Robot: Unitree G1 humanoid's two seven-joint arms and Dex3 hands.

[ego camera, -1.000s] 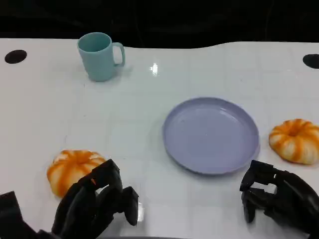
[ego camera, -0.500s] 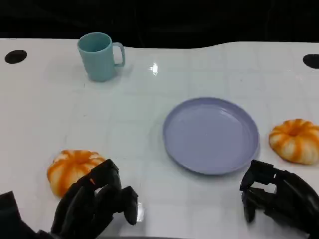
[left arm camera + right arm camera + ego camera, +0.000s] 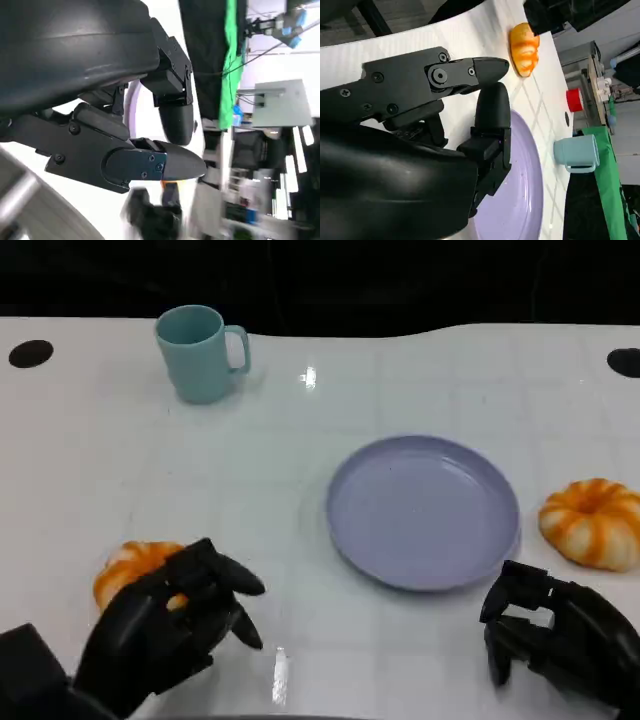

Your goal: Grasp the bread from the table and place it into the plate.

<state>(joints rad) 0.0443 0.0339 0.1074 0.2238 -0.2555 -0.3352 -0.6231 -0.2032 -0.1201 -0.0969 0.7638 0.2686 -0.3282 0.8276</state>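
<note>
Take the plate [image 3: 423, 510] as your landmark. One bread [image 3: 130, 570] lies on the counter [image 3: 300, 440] well to the plate's left, toward the near edge; your left hand [image 3: 165, 625] sits right over its near side, fingers mostly closed and partly covering it, holding nothing that you can see. Whether the fingers touch the loaf, you cannot tell. A second bread [image 3: 592, 522] lies just beside the plate's right rim, and your right hand [image 3: 545, 635] hangs on the near side of that rim, fingers curled in on nothing, apart from that loaf. The breads are round, so no long axis to line up with. Judged from here, the left hand is the closer one to a grasp.
</note>
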